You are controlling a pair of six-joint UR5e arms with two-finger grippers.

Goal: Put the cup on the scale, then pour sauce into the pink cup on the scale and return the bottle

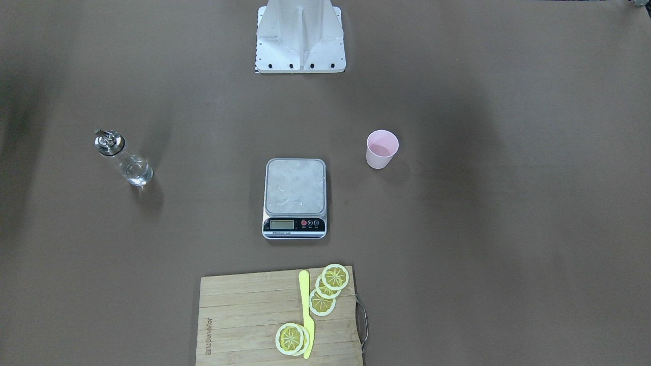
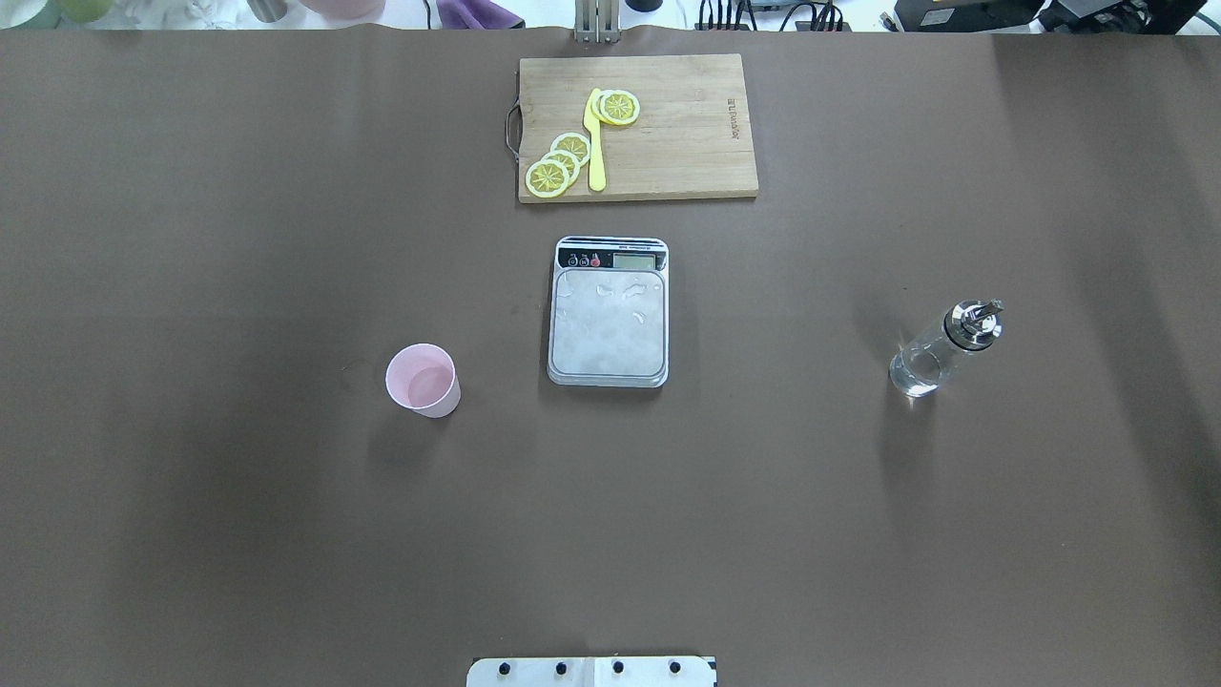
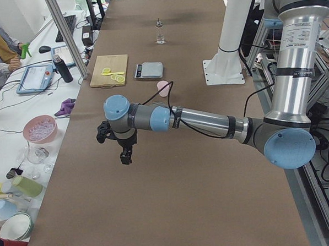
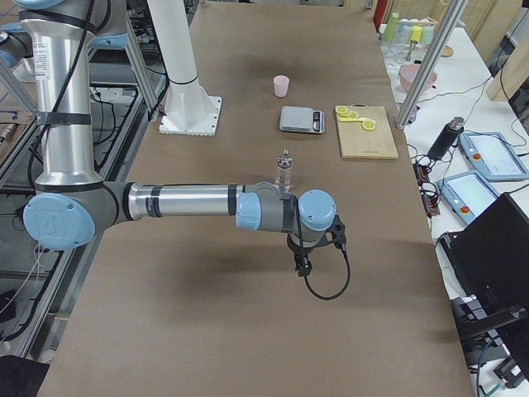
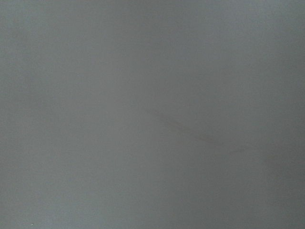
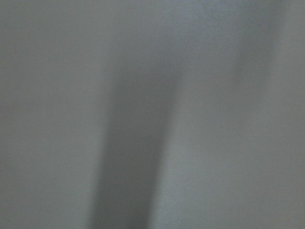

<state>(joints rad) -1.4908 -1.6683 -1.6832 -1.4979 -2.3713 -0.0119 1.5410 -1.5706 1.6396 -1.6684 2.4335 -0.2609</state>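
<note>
The pink cup stands upright on the brown table, on the robot's left of the scale, whose steel platform is bare. The glass bottle with clear sauce stands on the robot's right. My left gripper hangs over the table's left end, far from the cup. My right gripper hangs over the right end, past the bottle. Both show only in the side views, and they are open. The wrist views show only blurred table surface.
A wooden cutting board with lemon slices and a yellow knife lies beyond the scale at the far edge. The robot's white base plate is at the near edge. Operators' desks with clutter stand along the table's far side.
</note>
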